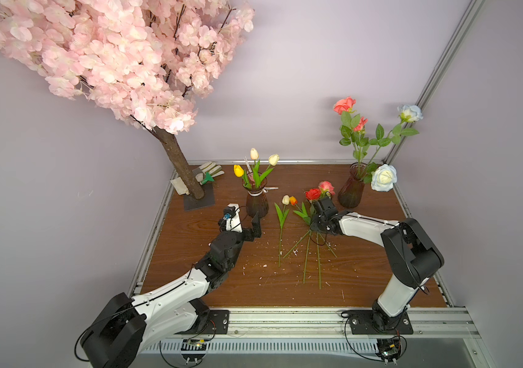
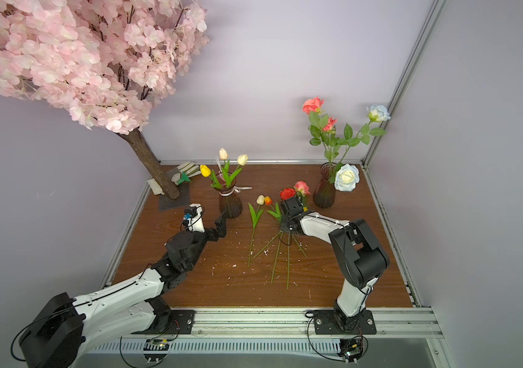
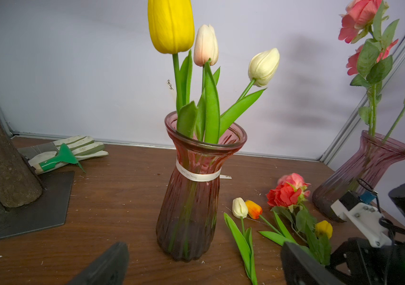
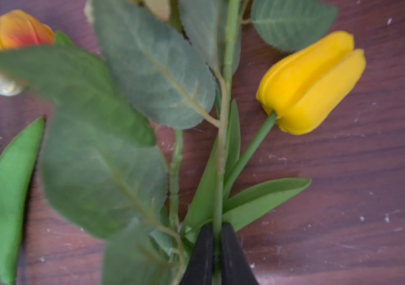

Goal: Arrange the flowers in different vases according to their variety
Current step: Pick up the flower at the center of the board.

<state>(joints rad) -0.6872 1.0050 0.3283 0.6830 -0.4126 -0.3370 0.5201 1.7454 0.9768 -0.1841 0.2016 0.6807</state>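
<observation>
- right gripper (image 4: 217,243) is pinched shut on a leafy rose stem (image 4: 221,153) down in the loose pile mid worktop (image 1: 221,286); can't tell which bloom that stem belongs to
- the pile: red rose (image 1: 313,193), pink rose (image 1: 326,187), cream tulip (image 1: 285,199) and orange tulip (image 1: 293,200), all lying flat with stems fanning toward the front edge
- a yellow tulip (image 4: 312,81) lies just beside the pinched stem
- left gripper (image 1: 254,227) has its jaws wide open, holding nothing, just in front of the ribbon vase (image 1: 257,204)
- ribbon vase stands upright toward the back edge, left of the middle, with three vase tulips (image 1: 254,153) in it, one yellow and two pale
- plain vase (image 1: 351,191) is upright near the back right corner, holding a coral rose (image 1: 344,105) and white roses (image 1: 383,177)
</observation>
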